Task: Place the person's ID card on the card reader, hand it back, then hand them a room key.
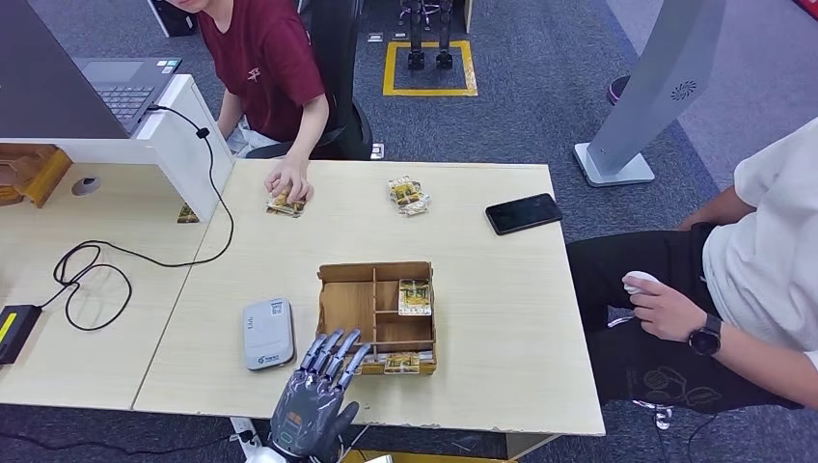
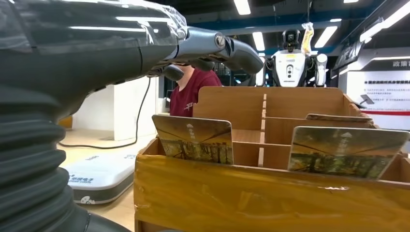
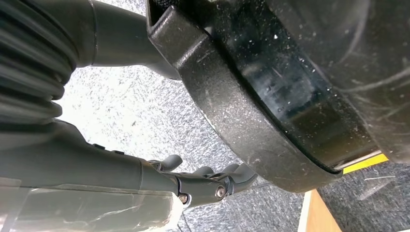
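My left hand [image 1: 314, 394] hovers over the table's near edge, fingers spread and holding nothing, their tips at the front left corner of the wooden card box [image 1: 348, 308]. Room key cards stand in the box [image 1: 415, 297] [image 2: 196, 139]. The white card reader [image 1: 267, 333] lies just left of the box, and in the left wrist view the card reader [image 2: 99, 176] sits below my left hand [image 2: 96, 53]. Across the table a person in a red shirt [image 1: 265, 63] presses a hand on a card [image 1: 286, 205]. My right hand [image 3: 145, 179] hangs over the carpet, empty.
More cards [image 1: 409, 195] and a black phone [image 1: 523, 213] lie on the far half of the table [image 1: 502, 318]. A second person in a white shirt [image 1: 762, 260] sits at the right. A black cable [image 1: 145, 256] loops across the left desk.
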Motion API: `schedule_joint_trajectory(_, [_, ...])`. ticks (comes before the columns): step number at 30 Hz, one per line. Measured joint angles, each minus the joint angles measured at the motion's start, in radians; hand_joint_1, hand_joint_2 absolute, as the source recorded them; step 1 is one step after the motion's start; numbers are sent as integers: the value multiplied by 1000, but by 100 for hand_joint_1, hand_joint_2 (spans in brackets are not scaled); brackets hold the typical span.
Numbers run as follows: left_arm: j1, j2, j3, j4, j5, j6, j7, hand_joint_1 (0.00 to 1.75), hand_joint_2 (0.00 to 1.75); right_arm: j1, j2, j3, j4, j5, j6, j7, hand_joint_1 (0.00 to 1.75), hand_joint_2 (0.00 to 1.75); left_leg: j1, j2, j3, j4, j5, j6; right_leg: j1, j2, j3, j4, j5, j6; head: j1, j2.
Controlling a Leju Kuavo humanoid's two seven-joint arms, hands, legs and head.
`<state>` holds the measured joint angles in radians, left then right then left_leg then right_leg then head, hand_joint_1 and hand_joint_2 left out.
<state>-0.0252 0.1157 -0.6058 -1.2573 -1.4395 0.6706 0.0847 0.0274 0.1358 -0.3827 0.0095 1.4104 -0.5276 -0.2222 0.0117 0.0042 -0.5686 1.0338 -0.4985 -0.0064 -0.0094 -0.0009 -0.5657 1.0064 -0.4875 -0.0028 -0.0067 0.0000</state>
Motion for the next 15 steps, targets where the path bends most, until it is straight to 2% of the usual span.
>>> schedule_joint_trajectory(15, [-9,-23,76,37,58,0,-1,0,175,-6,0,-32,0,42,-2,16,0,175,0,0,0,0,0,0,0,0,0,0,0,0,0,0])
